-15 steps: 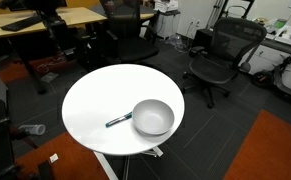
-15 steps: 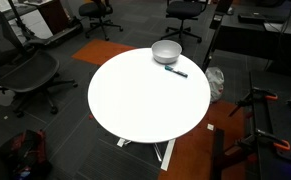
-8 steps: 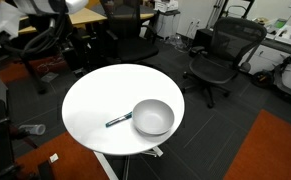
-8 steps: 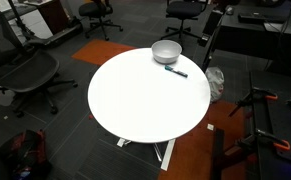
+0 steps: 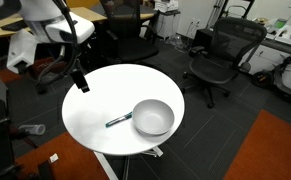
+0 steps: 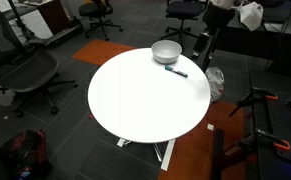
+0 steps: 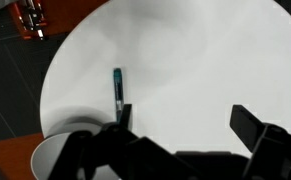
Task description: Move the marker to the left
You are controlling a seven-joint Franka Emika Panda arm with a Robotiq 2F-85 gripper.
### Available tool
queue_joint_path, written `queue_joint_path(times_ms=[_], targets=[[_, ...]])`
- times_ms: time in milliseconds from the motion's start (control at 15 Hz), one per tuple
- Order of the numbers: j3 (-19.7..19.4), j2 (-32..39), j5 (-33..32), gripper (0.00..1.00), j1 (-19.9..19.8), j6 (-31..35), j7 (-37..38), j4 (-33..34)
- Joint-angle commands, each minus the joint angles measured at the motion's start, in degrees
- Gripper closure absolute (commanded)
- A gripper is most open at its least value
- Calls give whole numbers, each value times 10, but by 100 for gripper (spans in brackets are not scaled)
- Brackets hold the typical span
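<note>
The marker (image 5: 118, 120) lies flat on the round white table (image 5: 90, 105), just beside the grey bowl (image 5: 153, 117). One end of it points at the bowl's rim. Whether the 2 touch cannot be told at this size. In an exterior view the marker (image 6: 176, 71) sits just in front of the bowl (image 6: 166, 51), near the table's far edge (image 6: 135, 55), and the rest of the tabletop is bare white.

In the wrist view the marker (image 7: 117, 86) runs almost straight up the picture, and teal shows on it. Part of the bowl's pale rim (image 7: 57, 150) shows at the lower left.

The gripper (image 7: 185, 128) is released: its 2 dark fingers (image 7: 121, 117) stand wide apart with only tabletop between them, and they grasp nothing. The marker's lower end appears just above 1 finger in that picture, clear of the jaws.

In an exterior view the gripper (image 5: 81, 82) hangs from the white arm (image 5: 47, 22) over the table's edge on the side away from the bowl, apart from the marker.

Black office chairs (image 5: 220, 55) stand around on dark floor, with orange carpet (image 5: 275, 150) at 1 corner.
</note>
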Motion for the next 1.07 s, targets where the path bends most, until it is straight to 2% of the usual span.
queue_joint_path(times_ms=[0, 1000], targets=[[3, 58, 6, 0, -13, 24, 5, 28], [-5, 293, -36, 0, -49, 31, -6, 216]])
